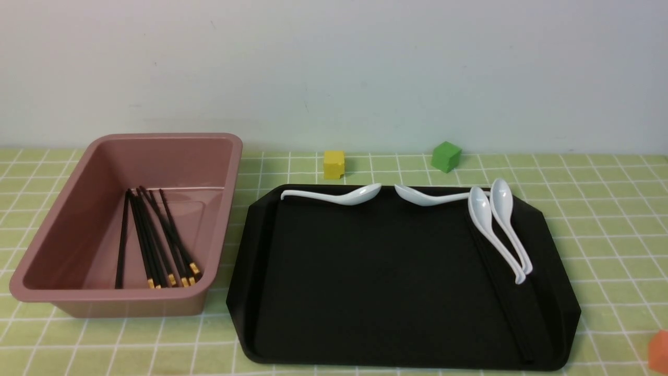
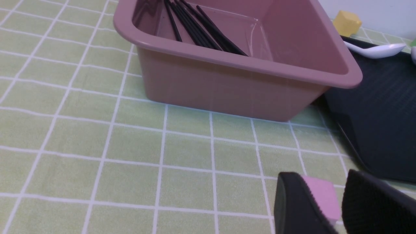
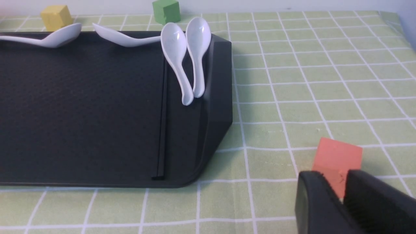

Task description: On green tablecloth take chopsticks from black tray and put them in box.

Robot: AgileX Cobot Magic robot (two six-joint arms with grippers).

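The black tray (image 1: pixel 245 292) lies on the green tablecloth (image 1: pixel 600 209). Black chopsticks (image 1: pixel 501 292) lie along the tray's right side, partly under two white spoons, and show in the right wrist view (image 3: pixel 162 123). The pink box (image 1: pixel 78 209) stands left of the tray and holds several chopsticks (image 1: pixel 151 245), also seen in the left wrist view (image 2: pixel 201 29). Neither gripper shows in the front view. My left gripper (image 2: pixel 321 174) hovers low over the cloth near the box's (image 2: pixel 227 84) front, jaws slightly apart and empty. My right gripper (image 3: pixel 333 174) is slightly open and empty, right of the tray (image 3: pixel 221 97).
Two white spoons (image 1: pixel 501 230) lie on the tray's right side, and two more (image 1: pixel 339 196) rest on its far rim. A yellow cube (image 1: pixel 334 164) and a green cube (image 1: pixel 446 156) sit behind the tray. An orange cube (image 3: pixel 338 156) lies beyond my right fingertips, a pink cube (image 2: pixel 320 191) beyond my left.
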